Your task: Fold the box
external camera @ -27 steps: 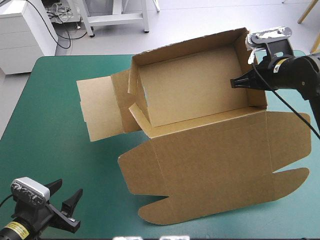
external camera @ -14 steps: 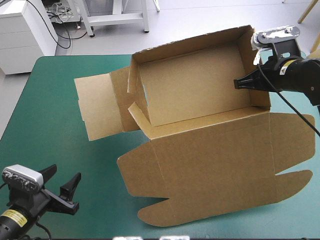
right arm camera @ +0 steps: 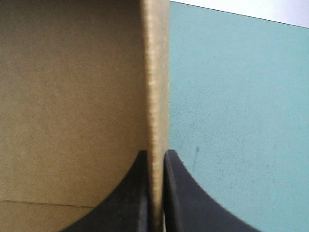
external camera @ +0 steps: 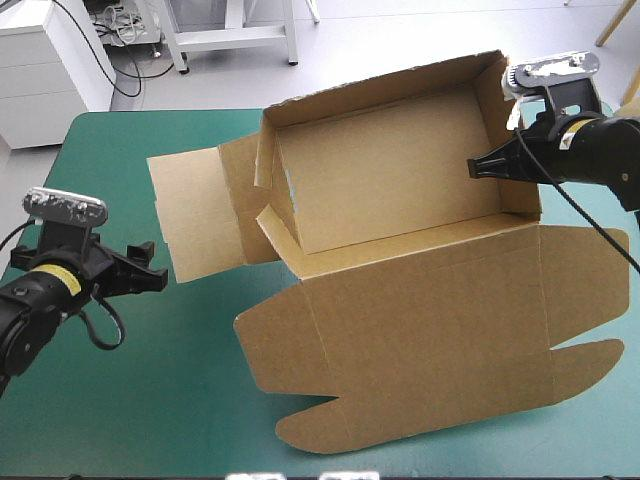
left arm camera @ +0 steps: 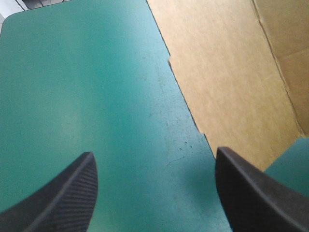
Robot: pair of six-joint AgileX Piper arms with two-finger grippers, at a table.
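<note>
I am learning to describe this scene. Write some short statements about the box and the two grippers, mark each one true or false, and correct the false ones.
1. The right gripper is shut on a raised side wall of the box. True.
2. The left gripper grips the side flap. False: it is open above the teal-green cover, beside the flap.
3. The lid lies flat on the table's near side. True.
4. The side flap stands upright. False: it lies flat on the cover.

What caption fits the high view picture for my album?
Right gripper pinches a raised wall of the brown box while the open left gripper hovers beside its flat flap.
</note>
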